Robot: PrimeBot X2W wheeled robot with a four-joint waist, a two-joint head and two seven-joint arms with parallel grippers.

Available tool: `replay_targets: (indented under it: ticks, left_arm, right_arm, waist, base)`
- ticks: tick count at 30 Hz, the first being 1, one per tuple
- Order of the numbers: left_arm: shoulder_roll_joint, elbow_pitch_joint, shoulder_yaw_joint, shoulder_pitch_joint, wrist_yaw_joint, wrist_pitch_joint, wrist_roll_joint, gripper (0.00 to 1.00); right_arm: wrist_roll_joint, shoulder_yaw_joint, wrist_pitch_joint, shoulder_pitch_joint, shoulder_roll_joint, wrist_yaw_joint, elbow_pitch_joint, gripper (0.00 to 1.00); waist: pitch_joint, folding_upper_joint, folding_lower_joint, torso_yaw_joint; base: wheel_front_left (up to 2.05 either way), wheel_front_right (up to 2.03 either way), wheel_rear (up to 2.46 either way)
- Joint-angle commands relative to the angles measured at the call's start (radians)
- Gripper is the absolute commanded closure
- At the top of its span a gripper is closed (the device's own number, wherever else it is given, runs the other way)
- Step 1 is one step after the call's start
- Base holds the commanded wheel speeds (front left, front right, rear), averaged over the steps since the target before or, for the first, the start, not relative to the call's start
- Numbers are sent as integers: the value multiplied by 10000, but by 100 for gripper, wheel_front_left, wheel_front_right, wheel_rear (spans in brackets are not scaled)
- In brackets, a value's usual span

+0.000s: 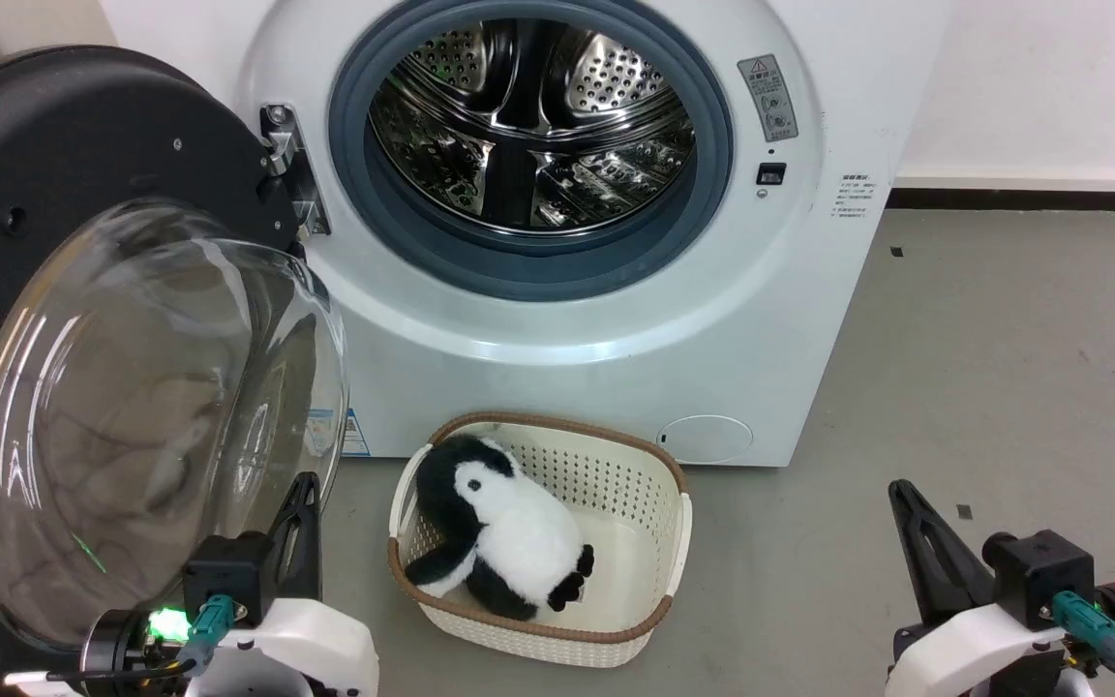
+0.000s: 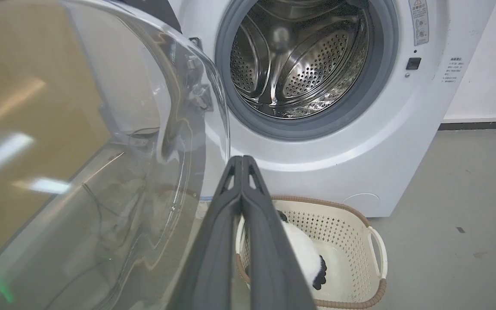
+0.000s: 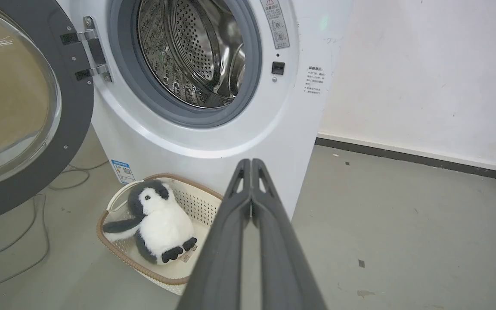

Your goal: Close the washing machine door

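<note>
Fingers (image 2: 222,241) of the left gripper (image 1: 304,489) are pressing together, empty, pointing up just beside the glass bowl of the washing machine door (image 1: 83,136), which is hanging wide open left of the washing machine (image 1: 790,319). Low at the right, the right gripper (image 1: 903,492) is sitting clenched and empty, well apart from it. A cream basket (image 1: 616,479) before the machine is holding a plush penguin (image 1: 509,532).

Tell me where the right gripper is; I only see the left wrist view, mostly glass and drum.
Observer: Head view has the right gripper low on the right, fingers shut, above the floor, apart from the washing machine.
Operator: How open is the door?
Observer: Wide: right wrist view shows the washing machine door swung left on its hinge, drum opening exposed.
Operator: Is my left gripper touching it?
Observer: Head view puts the left gripper, shut, beside the glass bowl lower edge; contact cannot be told.
</note>
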Motion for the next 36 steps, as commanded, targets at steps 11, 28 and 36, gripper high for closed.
replay_targets:
  ticks: [11, 28, 36]
  left_arm:
    - [-2, -9, -33, -5, 89, -70, -20, 0]
    - [128, -263, -267, -177, 565, -425, 4, 100]
    - [186, -667, -141, -428, 571, -592, -216, 100]
  right_arm:
    - [67, -55, -72, 0, 1, 0, 13, 0]
    - [372, -265, -426, -20, 8, 1, -29, 0]
    - [511, -357, -593, -15, 11, 2, -42, 0]
  waist:
    - [6, 0, 0, 3]
    - [24, 0, 0, 118]
    - [25, 0, 0, 327]
  base:
    - [0, 0, 0]
    - [0, 0, 0]
    - [0, 0, 0]
